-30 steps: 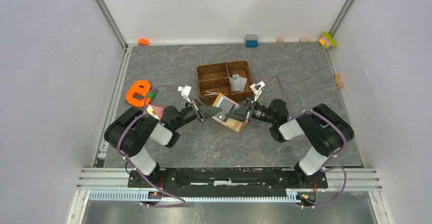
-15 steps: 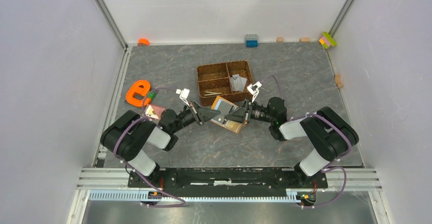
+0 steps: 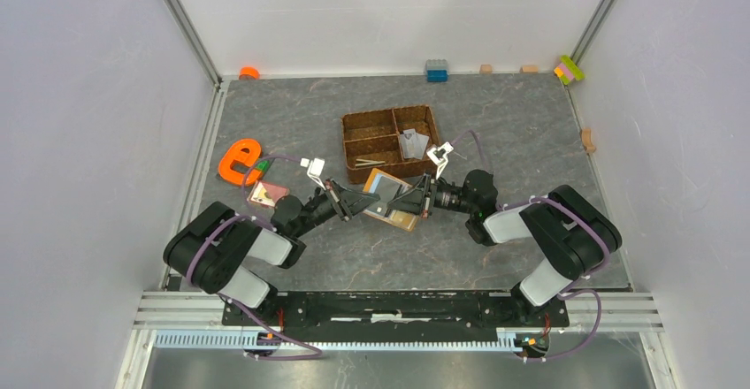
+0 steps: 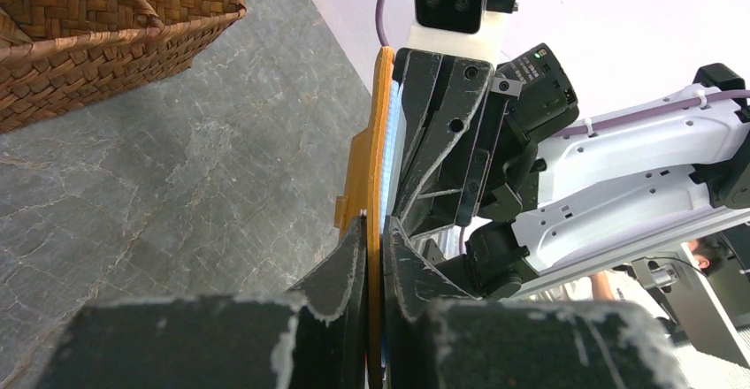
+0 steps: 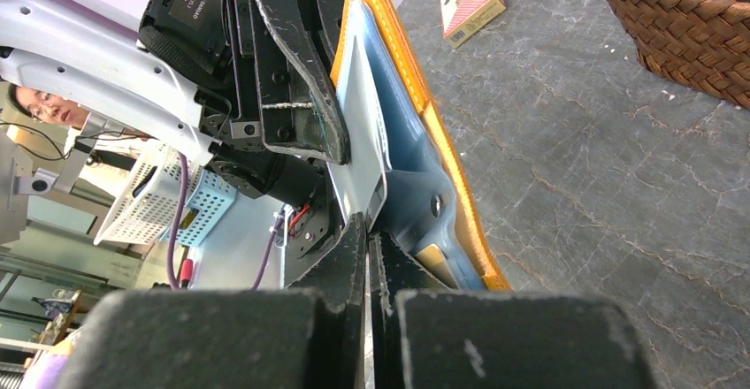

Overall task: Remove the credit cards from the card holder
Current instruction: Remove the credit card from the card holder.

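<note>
Wallet: we see the card holder [image 5: 420, 177] open and held up between the two arms, just in front of the woven tray [image 3: 389, 138]. Its orange cover is on the outside, and the pale blue lining and a snap stud show in the right wrist view. We cannot tell whether it touches the table [image 3: 292, 115].
Left gripper [image 4: 371, 230]: we see its fingers pressed together on the holder's orange edge, which the left wrist camera meets edge-on.
Right gripper [image 5: 367, 230]: we see its fingers closed tight on the lower corner of a pale grey credit card [image 5: 364, 141], which stands against the blue lining.
Arms: we see the two grippers reaching in from opposite sides, tips close together at the holder.
Tray: we see it is brown and divided, with pale cards [image 3: 411, 144] lying in the compartment on the right of the top view.
Surroundings: we see an orange e-shaped toy [image 3: 239, 161] and a small red-patterned box [image 3: 267, 194] near the left arm. A blue brick [image 3: 436, 71] sits at the far wall, with coloured bricks [image 3: 570, 69] in the far right corner.
</note>
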